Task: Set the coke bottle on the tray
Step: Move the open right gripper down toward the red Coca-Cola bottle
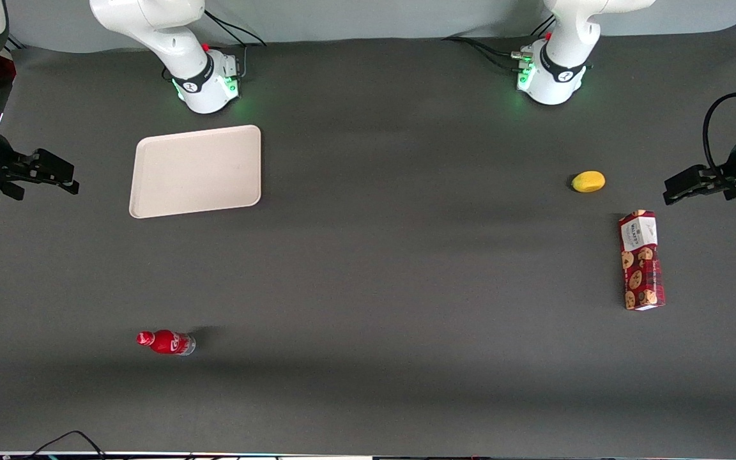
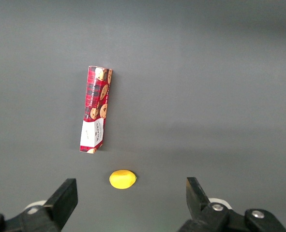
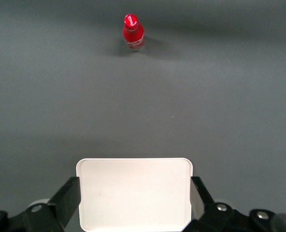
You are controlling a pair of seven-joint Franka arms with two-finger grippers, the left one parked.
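Note:
The coke bottle (image 1: 167,342), small and red with a red cap, stands upright on the dark table near the front camera, toward the working arm's end; it also shows in the right wrist view (image 3: 133,33). The cream tray (image 1: 196,170) lies flat near the working arm's base, farther from the front camera than the bottle, and nothing is on it. My right gripper (image 1: 68,179) hangs high above the table, open and empty. In the right wrist view the gripper (image 3: 133,203) frames the tray (image 3: 134,193) between its fingers, with the bottle well apart from it.
A yellow lemon-like fruit (image 1: 588,181) and a red cookie box (image 1: 641,260) lie toward the parked arm's end of the table; both show in the left wrist view, fruit (image 2: 122,179) and box (image 2: 96,109). Cables run near the arm bases.

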